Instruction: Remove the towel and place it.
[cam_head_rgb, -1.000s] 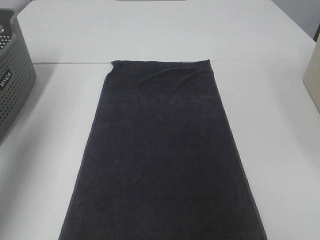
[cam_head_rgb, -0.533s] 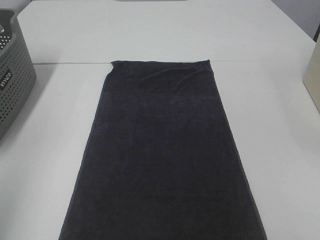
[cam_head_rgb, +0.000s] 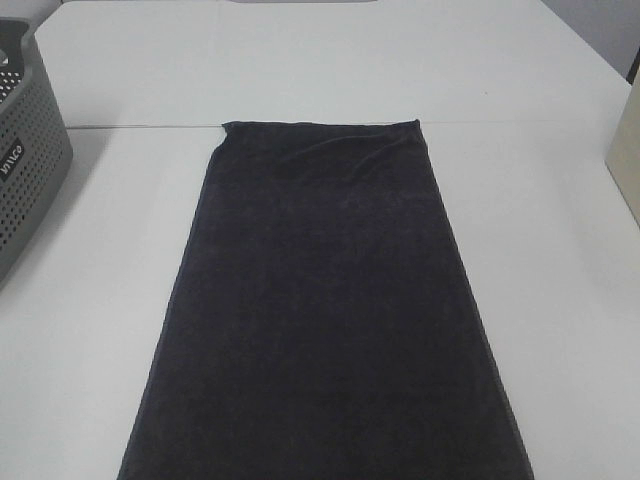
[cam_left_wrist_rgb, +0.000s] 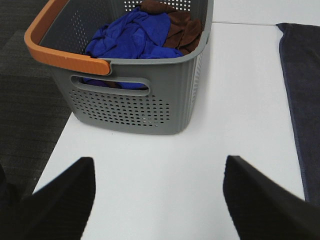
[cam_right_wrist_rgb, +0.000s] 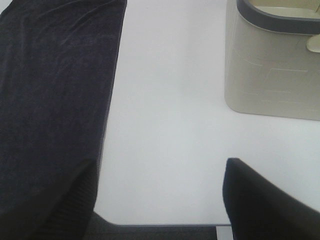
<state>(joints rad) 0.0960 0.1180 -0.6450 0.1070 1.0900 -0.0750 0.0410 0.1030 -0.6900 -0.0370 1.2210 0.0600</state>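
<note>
**Mia:** Nothing on the desk has moved since a second ago. The towel lies flat in the same spot, long and dark, in the middle of the white desk. Its far edge sits by the line across the desk, and its near end runs out of the high picture.

**Ben:** Where are the robot's tools?

**Mia:** The high camera shows no arm at all. The left tool hangs over the left side of the desk, near its edge. Its two black fingers are spread wide apart and hold nothing. The right tool hangs over the near right part of the desk. Its fingers are spread wide too, with nothing between them. One finger is over the towel's right edge, but it does not touch the cloth.

**Ben:** What else is there?

**Mia:** A grey basket with holes and an orange handle stands on the left. Blue cloth and brown cloth lie inside it. A beige bin stands on the right, well apart from the towel.

**Ben:** So how much of the job is done?

**Mia:** It looks like none yet. The towel is not picked up. Grabbing it, lifting it and putting it down are all left.
</note>
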